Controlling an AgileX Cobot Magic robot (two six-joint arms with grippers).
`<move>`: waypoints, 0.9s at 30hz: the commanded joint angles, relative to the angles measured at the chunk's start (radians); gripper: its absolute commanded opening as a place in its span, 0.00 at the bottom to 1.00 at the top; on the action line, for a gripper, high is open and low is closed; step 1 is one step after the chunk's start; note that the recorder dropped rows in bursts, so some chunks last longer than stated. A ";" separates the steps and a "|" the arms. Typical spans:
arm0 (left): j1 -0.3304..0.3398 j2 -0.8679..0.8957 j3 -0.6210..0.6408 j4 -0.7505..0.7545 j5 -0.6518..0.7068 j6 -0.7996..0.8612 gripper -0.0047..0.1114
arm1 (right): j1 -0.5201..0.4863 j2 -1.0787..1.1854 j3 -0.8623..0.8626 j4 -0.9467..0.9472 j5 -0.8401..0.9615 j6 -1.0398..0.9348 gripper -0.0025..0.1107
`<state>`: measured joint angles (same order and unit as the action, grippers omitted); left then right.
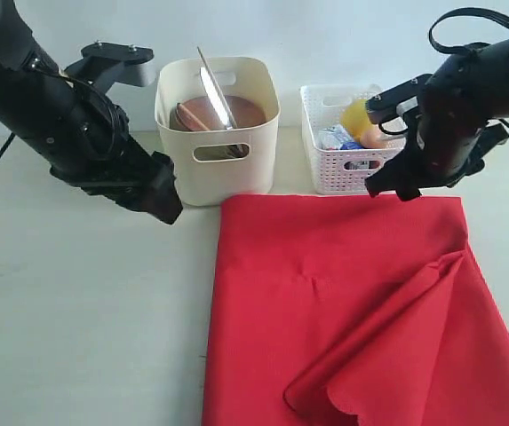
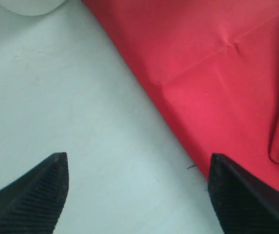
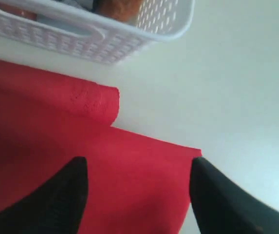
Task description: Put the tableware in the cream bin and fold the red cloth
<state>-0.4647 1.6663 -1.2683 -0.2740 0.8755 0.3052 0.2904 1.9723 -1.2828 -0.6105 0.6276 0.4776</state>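
Pincers: left gripper wide, empty, over white table; right gripper apart, empty, above large bright red fabric cloth at its far edge. Cloth spread on table, scalloped corner folded over. Tall cream plastic bin — behind cloth, holding round brown plate, silver table knife.

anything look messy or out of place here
Yes. The red cloth does not lie flat: its scalloped corner is flipped over onto it in a loose diagonal flap. In the cream bin, the knife stands tilted and pokes above the rim.
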 commanded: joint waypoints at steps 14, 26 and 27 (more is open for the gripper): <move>-0.004 0.081 0.004 -0.234 0.107 0.189 0.23 | 0.001 -0.020 -0.011 0.912 0.260 -0.802 0.23; -0.103 0.115 0.066 -0.237 -0.014 0.264 0.05 | 0.001 -0.020 0.105 0.927 0.201 -0.806 0.02; -0.108 0.119 0.066 -0.237 -0.009 0.264 0.05 | 0.001 -0.020 0.118 0.927 0.191 -0.806 0.02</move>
<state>-0.5520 1.7740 -1.2066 -0.4966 0.8805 0.5596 0.2923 1.9601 -1.1948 0.3150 0.8512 -0.3180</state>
